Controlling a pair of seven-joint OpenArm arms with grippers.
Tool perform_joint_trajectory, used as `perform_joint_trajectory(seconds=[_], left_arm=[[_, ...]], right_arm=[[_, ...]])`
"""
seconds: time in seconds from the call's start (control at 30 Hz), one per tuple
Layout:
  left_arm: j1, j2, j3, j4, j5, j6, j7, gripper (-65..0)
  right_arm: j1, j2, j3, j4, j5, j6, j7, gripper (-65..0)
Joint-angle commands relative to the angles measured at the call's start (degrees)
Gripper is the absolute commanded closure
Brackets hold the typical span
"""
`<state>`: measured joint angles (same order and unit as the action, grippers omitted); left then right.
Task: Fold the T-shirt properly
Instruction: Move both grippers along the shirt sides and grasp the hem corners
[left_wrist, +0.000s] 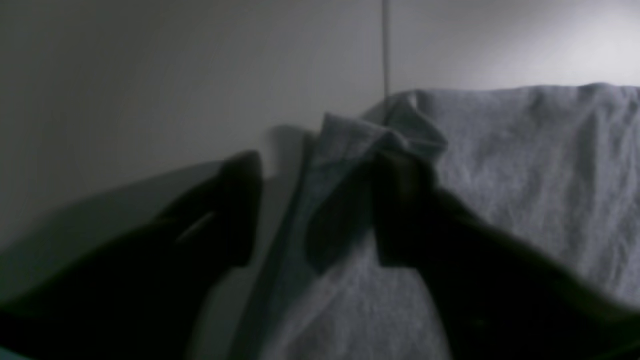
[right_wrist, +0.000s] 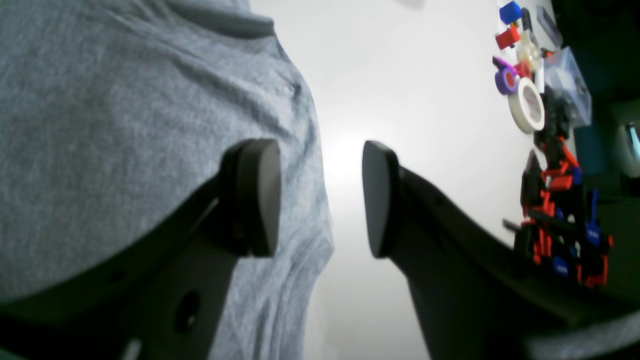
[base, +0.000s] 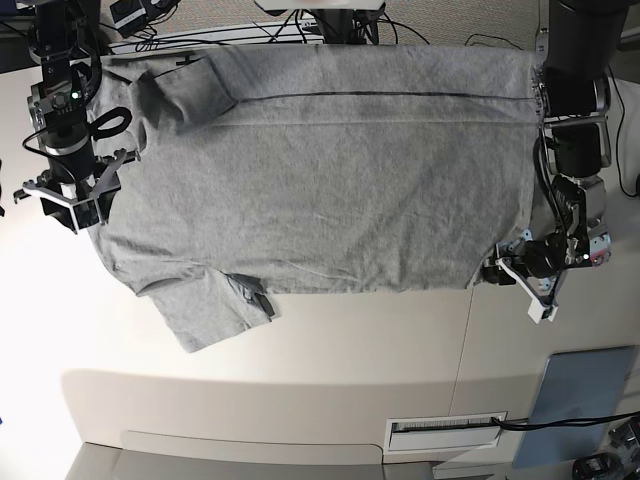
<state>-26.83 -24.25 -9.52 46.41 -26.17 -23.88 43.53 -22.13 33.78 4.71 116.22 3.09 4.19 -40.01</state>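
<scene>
T-shirt (base: 330, 180) lies spread flat across worktop (base: 330, 370). Soft, light, limp cloth; best pinched at hem corners. Left gripper (left_wrist: 320, 200) at its corner, jaws straddling bunched hem, grip unclear. Right gripper (right_wrist: 320, 200) at opposite edge, jaws open.

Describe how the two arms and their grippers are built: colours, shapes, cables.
Both arms are black segmented links with silver-grey joint housings. The right gripper has two matte black fingers ending in flat blunt pads. In the base view each gripper sits in a white bracket. The left gripper looks equally dark. Black cables loop beside each arm.
</scene>
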Motion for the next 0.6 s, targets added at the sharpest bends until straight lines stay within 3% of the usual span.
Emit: perform_joint_trajectory(seconds=[0.0, 0.1, 0.2, 0.43, 0.47, 0.57], left_arm=[[-1.62, -1.07, -0.20, 0.76, -0.44, -0.20, -0.87, -23.2], [-1.62, -1.27, -0.20, 0.76, -0.44, -0.17, -1.11, 0.0], [-1.62, -1.46, -0.20, 0.76, -0.46, -0.20, -1.09, 0.0], [-2.10, -1.90, -0.20, 0.79, -0.46, 0.83, -3.04, 0.0], [-2.38, -2.21, -0.20, 0.79, -0.50, 0.74, -3.63, -3.0], [-3.43, -2.95, -0.20, 0.79, -0.52, 0.48, -4.57, -28.7]], right_arm=[[0.94, 0.98, 0.59, 0.70, -0.39, -0.55, 1.25, -26.6], [2.51, 0.98, 0.59, -0.04, 1.25, -0.52, 1.27, -26.6], [5.60, 0.98, 0.59, -2.80, 3.15, 0.00, 2.16, -26.6], [20.00, 0.98, -2.51, -19.47, 11.26, 8.02, 0.59, -26.6], [21.84, 0.98, -3.56, -21.05, 12.02, 8.28, -0.52, -26.6], [26.08, 0.98, -6.75, -23.26, 12.37, 8.46, -3.02, -26.6]])
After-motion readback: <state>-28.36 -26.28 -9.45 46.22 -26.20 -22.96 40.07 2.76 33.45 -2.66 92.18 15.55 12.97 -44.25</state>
